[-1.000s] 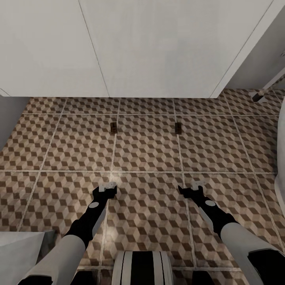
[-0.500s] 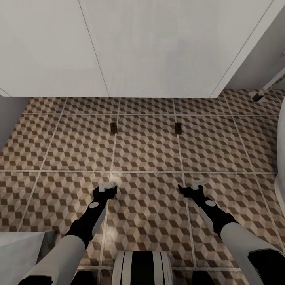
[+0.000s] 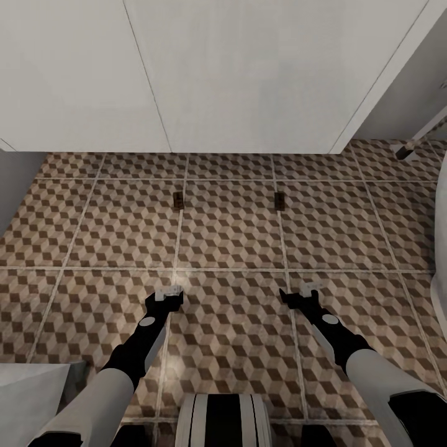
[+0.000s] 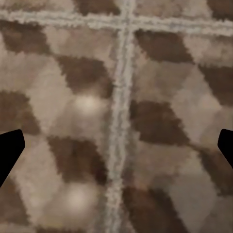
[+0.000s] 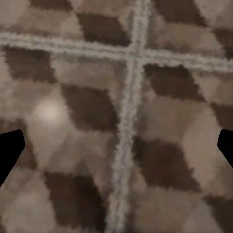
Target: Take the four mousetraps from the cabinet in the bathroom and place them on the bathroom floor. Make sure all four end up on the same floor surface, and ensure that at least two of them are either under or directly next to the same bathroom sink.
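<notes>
Across the upper half of the head view, the white front of the bathroom sink (image 3: 248, 74) vanity stands with a door seam running down its left part. Below it, the bathroom floor (image 3: 230, 242) of cube-patterned tiles fills the middle and lower frame.

2 mousetraps lie flat on this floor, near the vanity front but not touching it:
1. The left mousetrap (image 3: 179, 200) sits on a vertical grout line at centre left of the frame.
2. The right mousetrap (image 3: 280, 200) sits on the next grout line, at centre right, level with the first and well apart from it.

The left gripper (image 3: 169, 292) points down at the floor at lower centre left, well below the left mousetrap. In the left wrist view, its fingertips (image 4: 9, 150) appear at opposite edges of the picture, so the jaws are spread wide with nothing between them but tile and a grout crossing.

The right gripper (image 3: 302, 292) points down at lower centre right, below the right mousetrap. In the right wrist view, its fingertips (image 5: 9, 150) likewise sit at opposite edges: jaws wide, holding nothing.

At the far right edge of the head view, a rounded white fixture (image 3: 439, 248) curves into frame.
</notes>
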You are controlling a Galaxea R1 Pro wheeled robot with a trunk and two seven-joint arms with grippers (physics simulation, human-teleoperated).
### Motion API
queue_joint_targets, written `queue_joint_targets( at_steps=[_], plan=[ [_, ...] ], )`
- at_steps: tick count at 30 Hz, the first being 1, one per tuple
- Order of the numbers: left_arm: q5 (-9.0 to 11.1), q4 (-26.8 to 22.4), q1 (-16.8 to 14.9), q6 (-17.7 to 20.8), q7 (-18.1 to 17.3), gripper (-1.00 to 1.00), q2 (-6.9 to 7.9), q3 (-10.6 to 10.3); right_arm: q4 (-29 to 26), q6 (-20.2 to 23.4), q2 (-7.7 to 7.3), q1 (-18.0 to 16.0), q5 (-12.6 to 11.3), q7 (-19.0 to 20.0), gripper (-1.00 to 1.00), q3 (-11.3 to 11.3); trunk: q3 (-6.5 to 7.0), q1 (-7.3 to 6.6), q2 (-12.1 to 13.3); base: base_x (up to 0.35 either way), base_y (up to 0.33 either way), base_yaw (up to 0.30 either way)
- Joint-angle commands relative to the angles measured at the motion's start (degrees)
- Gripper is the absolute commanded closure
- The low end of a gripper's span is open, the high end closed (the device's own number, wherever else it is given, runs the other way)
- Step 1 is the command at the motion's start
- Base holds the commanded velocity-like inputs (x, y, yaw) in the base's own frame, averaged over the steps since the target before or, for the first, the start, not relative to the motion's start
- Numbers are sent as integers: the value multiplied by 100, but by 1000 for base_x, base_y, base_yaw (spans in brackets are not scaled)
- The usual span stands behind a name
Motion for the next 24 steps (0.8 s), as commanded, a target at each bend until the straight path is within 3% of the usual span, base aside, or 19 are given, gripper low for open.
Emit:
queue_joint_targets(
  at_steps=[1, 24],
  plan=[
    [1, -1, -1, 0, 27, -100, 0, -9, 6, -21, -5, -2, -60, 19, -100, 30, -3, -1, -1, 0, 0, 0],
    [33, -5, -1, 3, 17, -100, 10, 34, 6, -27, -5, -2, -57, 19, -100, 30, -3, -1, -1, 0, 0, 0]
  ],
)
